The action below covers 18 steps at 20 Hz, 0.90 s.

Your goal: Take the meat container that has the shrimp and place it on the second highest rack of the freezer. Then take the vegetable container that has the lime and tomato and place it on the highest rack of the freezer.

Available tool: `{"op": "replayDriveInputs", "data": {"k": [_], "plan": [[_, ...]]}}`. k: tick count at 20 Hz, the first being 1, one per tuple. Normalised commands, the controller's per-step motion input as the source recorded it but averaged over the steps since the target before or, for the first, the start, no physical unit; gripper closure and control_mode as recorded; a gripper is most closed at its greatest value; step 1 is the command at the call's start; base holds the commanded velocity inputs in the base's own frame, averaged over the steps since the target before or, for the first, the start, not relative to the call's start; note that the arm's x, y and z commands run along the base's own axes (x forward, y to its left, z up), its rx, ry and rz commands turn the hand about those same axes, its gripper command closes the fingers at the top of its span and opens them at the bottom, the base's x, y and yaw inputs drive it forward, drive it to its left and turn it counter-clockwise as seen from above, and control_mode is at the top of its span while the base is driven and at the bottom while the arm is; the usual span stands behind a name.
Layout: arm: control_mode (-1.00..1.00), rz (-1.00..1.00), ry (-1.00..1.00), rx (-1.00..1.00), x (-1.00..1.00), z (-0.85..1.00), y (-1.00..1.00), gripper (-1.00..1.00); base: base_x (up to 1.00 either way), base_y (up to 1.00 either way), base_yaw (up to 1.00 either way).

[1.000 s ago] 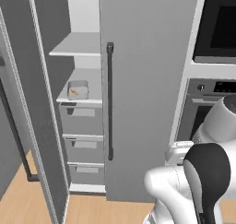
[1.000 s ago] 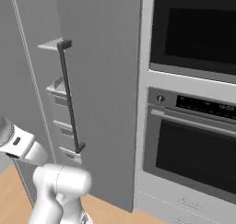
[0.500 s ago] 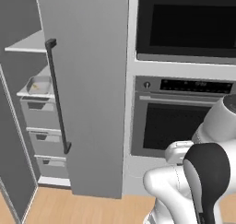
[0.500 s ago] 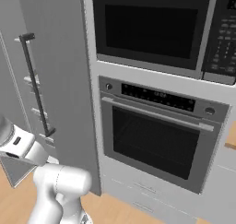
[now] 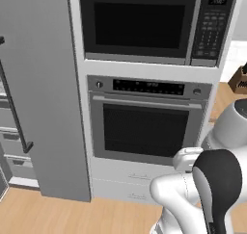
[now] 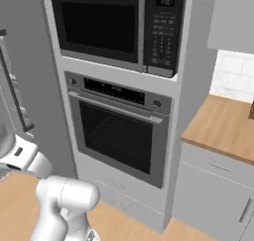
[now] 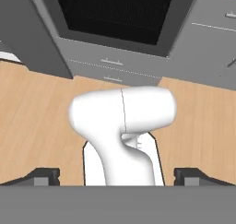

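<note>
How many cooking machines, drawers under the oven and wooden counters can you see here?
Microwave: 1
Oven: 1
Drawers under the oven: 2
Wooden counter: 1
Total: 5

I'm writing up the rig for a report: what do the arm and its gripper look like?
The glossy white arm is built of rounded, tube-like segments, with a black joint cover at one bend. The gripper ends in two small dark grey fingertips, blocky and flat-topped. No cables are visible.
</note>
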Motion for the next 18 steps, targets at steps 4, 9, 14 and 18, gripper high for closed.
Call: {"op": "replayDriveInputs", "data": {"k": [4, 9, 14, 18], "plan": [[1.00, 0.00, 0.00, 0.00, 0.00, 0.00, 0.00, -1.00, 0.11, -1.00, 0.02], [1.00, 0.00, 0.00, 0.00, 0.00, 0.00, 0.00, -1.00, 0.26, -1.00, 0.00], [1.00, 0.00, 0.00, 0.00, 0.00, 0.00, 0.00, -1.00, 0.11, -1.00, 0.00], [1.00, 0.00, 0.00, 0.00, 0.00, 0.00, 0.00, -1.00, 0.11, -1.00, 0.00]]}}
